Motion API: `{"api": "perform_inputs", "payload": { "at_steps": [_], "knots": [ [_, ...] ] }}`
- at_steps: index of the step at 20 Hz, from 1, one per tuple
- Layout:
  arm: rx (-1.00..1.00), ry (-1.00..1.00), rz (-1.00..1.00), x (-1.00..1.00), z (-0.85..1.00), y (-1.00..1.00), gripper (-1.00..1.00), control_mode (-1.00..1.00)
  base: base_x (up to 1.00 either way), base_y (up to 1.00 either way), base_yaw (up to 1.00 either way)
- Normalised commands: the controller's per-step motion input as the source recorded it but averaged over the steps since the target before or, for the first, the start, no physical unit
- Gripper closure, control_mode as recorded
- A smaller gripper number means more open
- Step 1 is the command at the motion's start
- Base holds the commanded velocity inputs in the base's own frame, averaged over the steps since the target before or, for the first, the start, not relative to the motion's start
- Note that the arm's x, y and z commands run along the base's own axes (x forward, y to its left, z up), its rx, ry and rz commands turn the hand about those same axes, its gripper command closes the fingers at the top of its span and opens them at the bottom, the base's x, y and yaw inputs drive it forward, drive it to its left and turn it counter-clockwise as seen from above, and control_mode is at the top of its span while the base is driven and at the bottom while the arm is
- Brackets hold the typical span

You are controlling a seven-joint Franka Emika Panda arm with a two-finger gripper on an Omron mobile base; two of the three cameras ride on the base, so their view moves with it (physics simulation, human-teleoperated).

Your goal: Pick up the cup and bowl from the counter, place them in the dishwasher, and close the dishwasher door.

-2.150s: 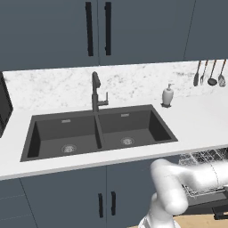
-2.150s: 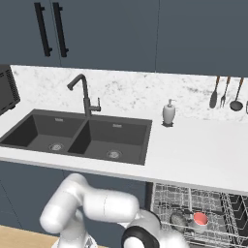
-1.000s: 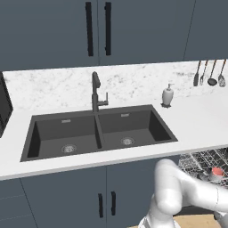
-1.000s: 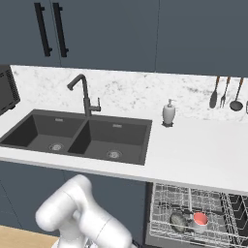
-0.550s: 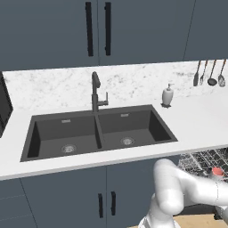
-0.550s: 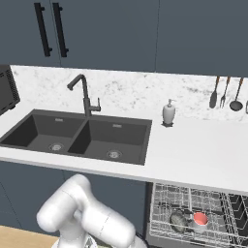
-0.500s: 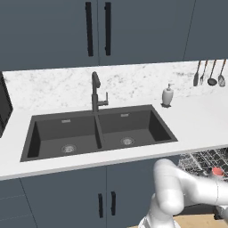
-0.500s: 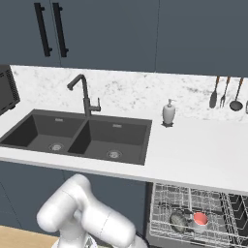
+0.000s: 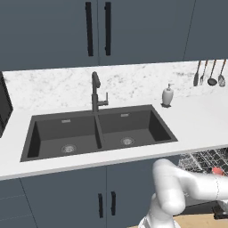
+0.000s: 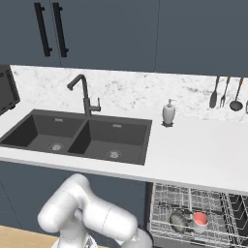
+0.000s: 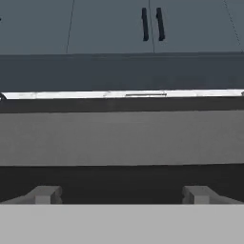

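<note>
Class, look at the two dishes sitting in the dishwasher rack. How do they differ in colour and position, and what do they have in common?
The cup is pale with a red-pink inside; the bowl is dull grey. The cup sits to the right of the bowl, nearer the rack's middle, while the bowl sits further left, towards the sink side. Both rest close together in the silver wire rack, below the counter.

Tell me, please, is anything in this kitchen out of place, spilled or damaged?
Nothing stands out. The counter looks clean; the soap dispenser stands upright, and a pale cup and a grey bowl sit in the dishwasher rack, pulled out.
</note>
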Motion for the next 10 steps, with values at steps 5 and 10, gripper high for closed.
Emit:
{"api": "perform_inputs", "payload": {
  "at_steps": [5, 10],
  "knots": [
    [0.03, -0.08, 0.01, 0.54, 0.59, -0.02, -1.00, -1.00, 0.00, 0.00, 0.00],
    [0.00, 0.00, 0.05, 0.86, 0.70, -0.02, -1.00, -1.00, 0.00, 0.00, 0.00]
  ]
}}
